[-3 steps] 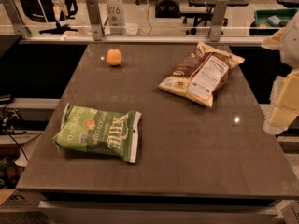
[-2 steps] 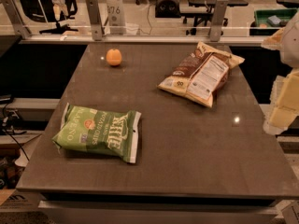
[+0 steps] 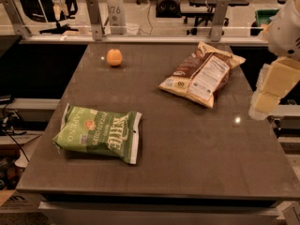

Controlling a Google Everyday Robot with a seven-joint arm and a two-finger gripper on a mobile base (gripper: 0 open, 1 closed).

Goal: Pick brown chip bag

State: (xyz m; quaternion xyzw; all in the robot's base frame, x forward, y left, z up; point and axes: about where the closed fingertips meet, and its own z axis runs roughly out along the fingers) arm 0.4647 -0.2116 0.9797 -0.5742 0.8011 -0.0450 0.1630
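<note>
The brown chip bag (image 3: 201,74) lies flat on the dark table (image 3: 187,153) at the far right, its white nutrition label facing up and its tan-yellow ends showing. My gripper (image 3: 271,90), cream-coloured, hangs at the right edge of the view, to the right of the bag and a little nearer the camera, over the table's right edge. It does not touch the bag and nothing shows in it. The white arm (image 3: 287,27) rises above it.
A green Kettle jalapeno chip bag (image 3: 98,132) lies at the front left. An orange (image 3: 114,57) sits at the far left. A rail with metal posts (image 3: 95,18) runs behind the table's far edge.
</note>
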